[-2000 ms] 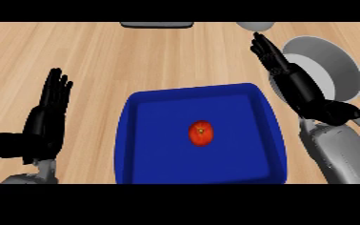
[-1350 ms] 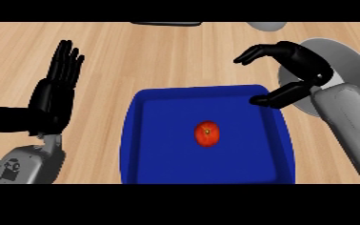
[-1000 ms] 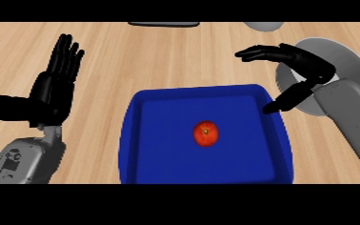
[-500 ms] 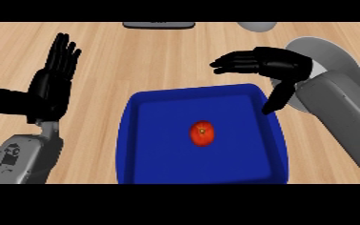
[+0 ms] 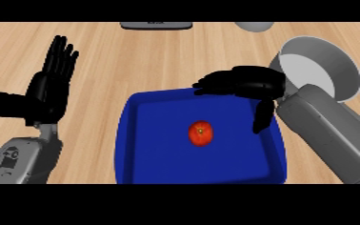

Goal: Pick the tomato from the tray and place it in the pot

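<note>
Small round red tomato (image 5: pixel 200 133) at centre of blue rectangular tray (image 5: pixel 141 148); likely light, smooth, bruisable, best cupped around sides; right hand (image 5: pixel 246 83) over far-right corner, fingers part-curled, empty; grey metal pot (image 5: pixel 316 69) beyond right edge; left hand (image 5: pixel 51 83) resting, fingers straight.

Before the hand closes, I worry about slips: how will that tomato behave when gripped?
The tomato looks round and smooth, so it may roll across the flat blue tray if nudged. Its glossy skin could slip between the right hand fingers.
</note>
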